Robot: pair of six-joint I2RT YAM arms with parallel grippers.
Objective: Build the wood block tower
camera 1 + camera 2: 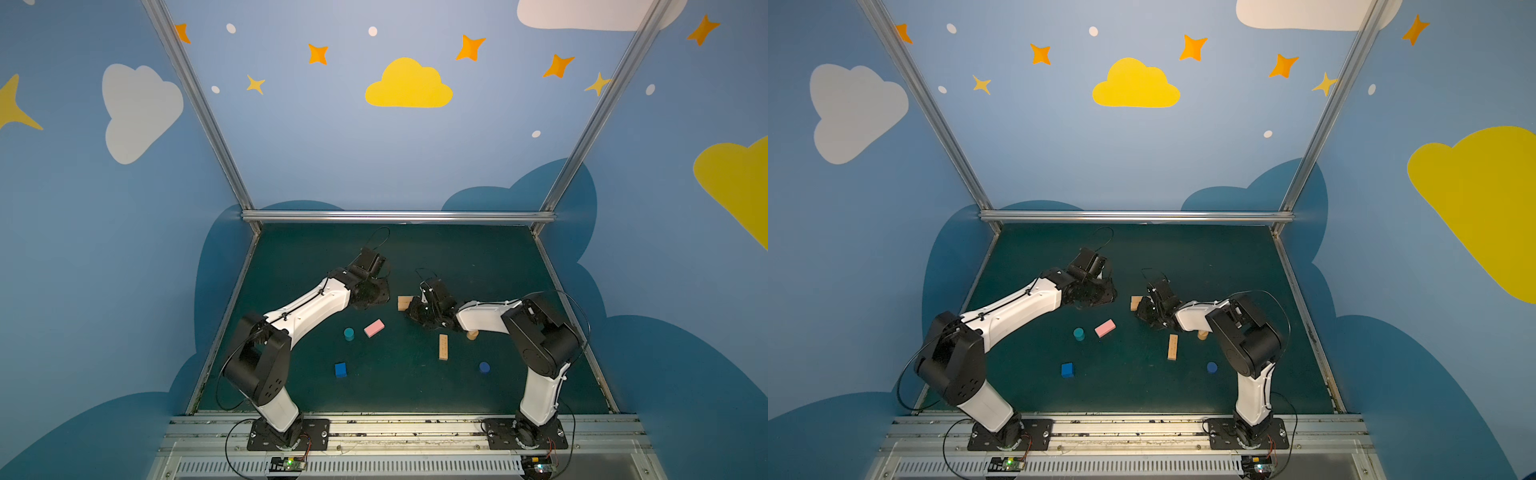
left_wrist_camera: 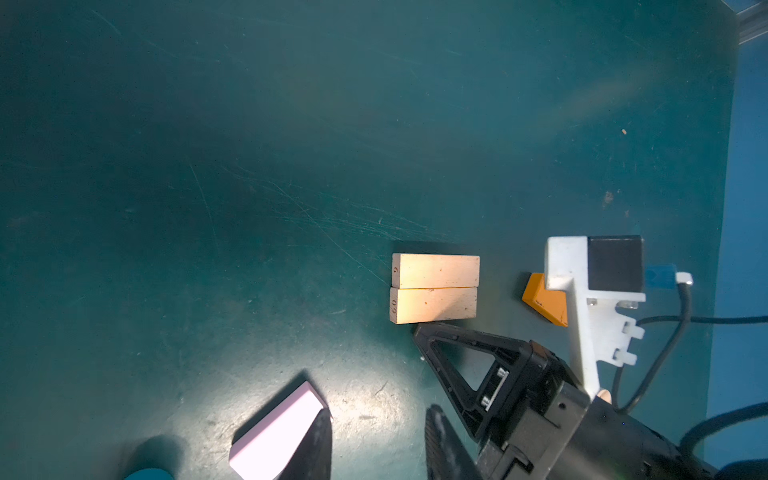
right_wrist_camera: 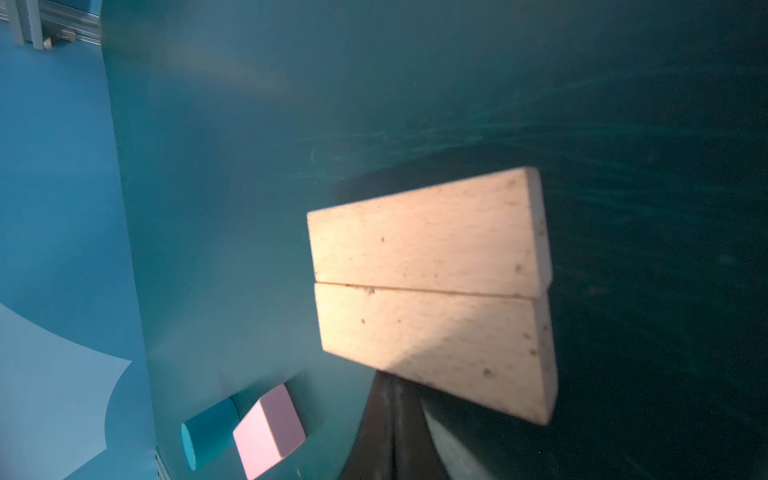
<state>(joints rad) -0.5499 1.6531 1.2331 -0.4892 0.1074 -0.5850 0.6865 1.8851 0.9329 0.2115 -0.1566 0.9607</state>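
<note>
Right gripper (image 3: 390, 399), jaws pressed together, empty, points at two tan bars (image 3: 432, 299) lying flush just ahead, tip at the nearer one's side. Left gripper (image 2: 380, 415) hangs part open, empty, pink bar (image 2: 278, 432) beside one finger. Bars seem light, stiff, smooth: pinch mid-length across the width.

You see a dark green mat (image 1: 415, 395) carrying two tan bars (image 2: 436, 272) that touch side by side; toward the arm bases from that pair lie a pink bar (image 1: 374, 328), teal cylinder (image 1: 349, 333), blue cube (image 1: 340, 369), lone tan bar (image 1: 443, 347), tan cylinder (image 1: 472, 335) and dark-blue cylinder (image 1: 484, 367); an orange bar (image 2: 544, 301) sits near the pair
</note>
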